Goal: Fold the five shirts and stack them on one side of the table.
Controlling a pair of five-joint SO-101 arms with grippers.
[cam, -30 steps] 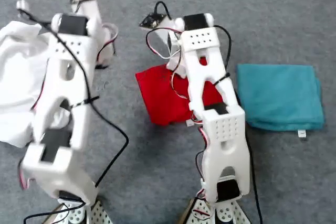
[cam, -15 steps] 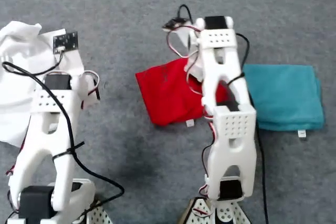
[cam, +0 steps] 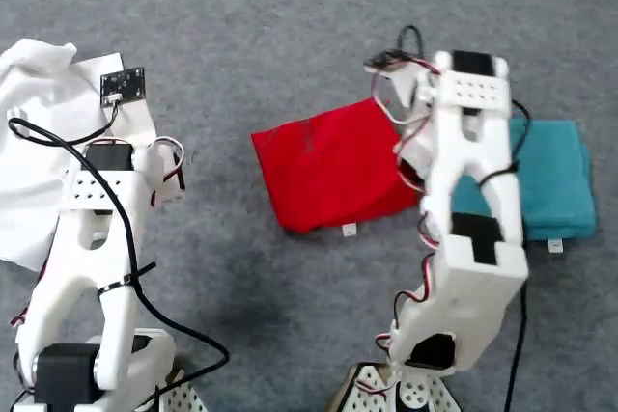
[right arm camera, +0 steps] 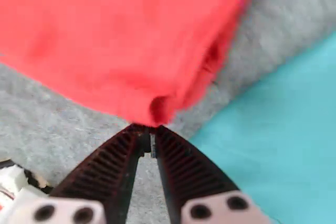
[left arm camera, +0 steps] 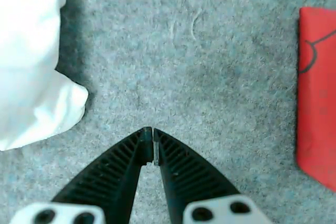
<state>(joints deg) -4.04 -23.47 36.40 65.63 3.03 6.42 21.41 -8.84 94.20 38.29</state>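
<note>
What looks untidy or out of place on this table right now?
The white crumpled shirt at the table's left edge lies unfolded in a heap. The red folded shirt lies askew, beside rather than on the neatly folded teal shirt.

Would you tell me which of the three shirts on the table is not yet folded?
The white shirt, which lies crumpled in a loose heap; the red shirt and the teal shirt are each folded into flat rectangles.

Shirts, qty 3: red shirt (cam: 323, 166) ctr frame, teal shirt (cam: 558, 180) right, white shirt (cam: 39, 132) upper left. Arms, qty 2: left arm (cam: 92, 248), right arm (cam: 473, 190).
</note>
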